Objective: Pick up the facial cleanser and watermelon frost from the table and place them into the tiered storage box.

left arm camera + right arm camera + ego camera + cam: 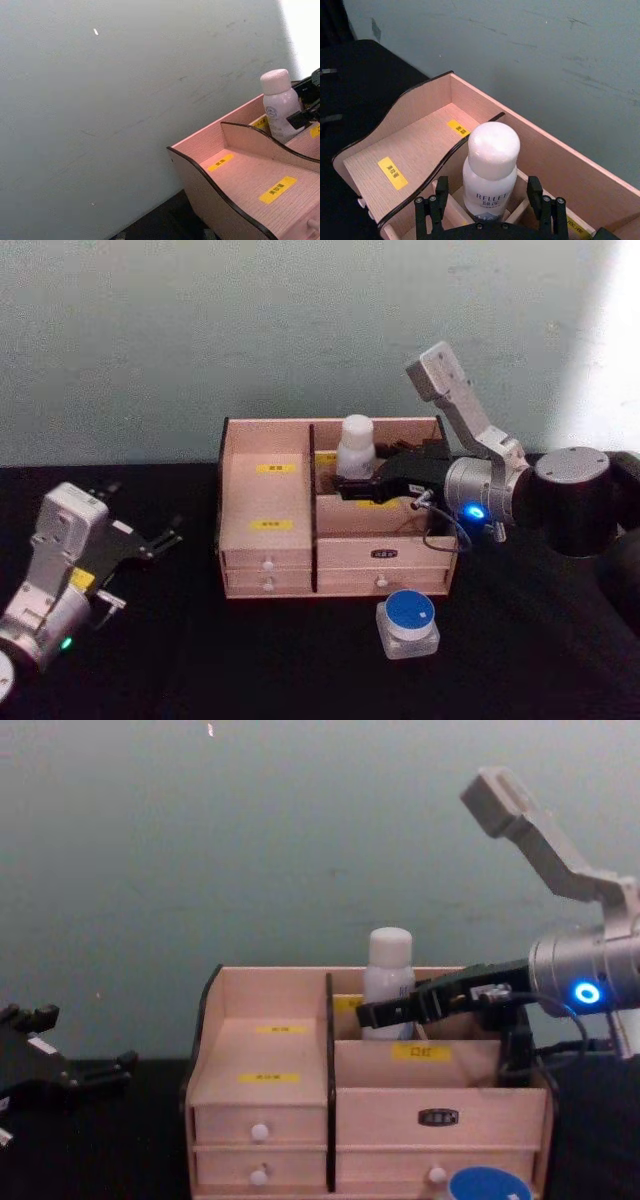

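Bearing "RELLET" lettering, the facial cleanser point(490, 172)

White bottle point(389, 965): base hidden within tiered storage box point(270, 1020). Blue-lidded jar point(489, 1187): cut by chest view's lower edge. Yellow labels point(270, 524): print illegible.

Black tabletop point(250, 660) beneath a plain, pale grey-green wall point(300, 330)
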Tool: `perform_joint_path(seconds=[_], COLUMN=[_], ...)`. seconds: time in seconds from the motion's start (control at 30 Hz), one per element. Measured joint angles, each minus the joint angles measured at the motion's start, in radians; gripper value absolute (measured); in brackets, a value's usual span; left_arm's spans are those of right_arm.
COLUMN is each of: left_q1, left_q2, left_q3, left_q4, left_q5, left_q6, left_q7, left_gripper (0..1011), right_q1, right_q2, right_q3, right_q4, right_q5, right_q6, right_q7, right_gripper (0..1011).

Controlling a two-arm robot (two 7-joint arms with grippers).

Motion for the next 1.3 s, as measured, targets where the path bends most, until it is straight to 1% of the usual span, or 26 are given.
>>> perform_joint_path(seconds=[0.1,0.2,0.37,0.4,0.43,0.5,0.57,0.6,0.63,0.67,0.73,0.77,0.8,0.83,0.9,0.93,1.07,1.1,1.13,1.17,1.3], left_q1=[0.000,0.000,0.000,0.000,0.000,0.000,0.000,0.000,0.000,0.000,0.000,0.000,0.000,0.000,0.000,0.000,0.000,0.000,0.000,0.000,0.000], left_q2=[0.000,0.000,0.000,0.000,0.000,0.000,0.000,0.000,0.000,0.000,0.000,0.000,0.000,0.000,0.000,0.000,0.000,0.000,0.000,0.000,0.000], left_q3=[0.000,0.000,0.000,0.000,0.000,0.000,0.000,0.000,0.000,0.000,0.000,0.000,0.000,0.000,0.000,0.000,0.000,0.000,0.000,0.000,0.000], left_q4=[0.000,0.000,0.000,0.000,0.000,0.000,0.000,0.000,0.000,0.000,0.000,0.000,0.000,0.000,0.000,0.000,0.000,0.000,0.000,0.000,0.000], left_q5=[0.000,0.000,0.000,0.000,0.000,0.000,0.000,0.000,0.000,0.000,0.000,0.000,0.000,0.000,0.000,0.000,0.000,0.000,0.000,0.000,0.000], left_q6=[0.000,0.000,0.000,0.000,0.000,0.000,0.000,0.000,0.000,0.000,0.000,0.000,0.000,0.000,0.000,0.000,0.000,0.000,0.000,0.000,0.000], left_q7=[0.000,0.000,0.000,0.000,0.000,0.000,0.000,0.000,0.000,0.000,0.000,0.000,0.000,0.000,0.000,0.000,0.000,0.000,0.000,0.000,0.000], left_gripper=[1001,1001,1001,1001,1001,1001,1001,1002,1001,1001,1001,1001,1001,1001,1001,1001,1001,1001,1001,1001,1001], right_q1=[-0.002,-0.015,-0.044,-0.054,-0.054,-0.073,-0.098,-0.118,-0.118,-0.139,-0.161,-0.186,-0.198,-0.224,-0.252,-0.277,-0.325,-0.348,-0.357,-0.376,-0.415], right_q2=[0.002,0.011,0.034,0.044,0.044,0.061,0.083,0.101,0.101,0.119,0.138,0.159,0.171,0.195,0.220,0.244,0.291,0.314,0.323,0.342,0.379], right_q3=[0.003,0.014,0.032,0.037,0.037,0.046,0.055,0.062,0.062,0.068,0.074,0.082,0.085,0.093,0.099,0.104,0.113,0.115,0.116,0.117,0.117], right_q4=[-0.007,-0.037,-0.110,-0.134,-0.134,-0.174,-0.220,-0.254,-0.254,-0.286,-0.319,-0.353,-0.371,-0.405,-0.439,-0.468,-0.518,-0.539,-0.549,-0.565,-0.594], right_q5=[0.001,0.005,0.018,0.022,0.022,0.029,0.038,0.045,0.045,0.053,0.061,0.072,0.077,0.088,0.098,0.109,0.123,0.128,0.131,0.135,0.143], right_q6=[0.001,0.006,0.022,0.027,0.027,0.037,0.047,0.053,0.053,0.058,0.063,0.067,0.068,0.071,0.074,0.075,0.078,0.080,0.080,0.080,0.079], right_q7=[0.001,0.003,0.002,0.000,0.000,-0.003,-0.003,-0.003,-0.003,-0.003,-0.003,-0.002,0.000,0.003,0.008,0.011,0.014,0.014,0.014,0.014,0.015], right_gripper=[1000,1000,1000,1000,1000,1000,1000,1000,1000,1000,1000,1000,1000,1000,1000,1000,1000,1000,1000,1000,1000])
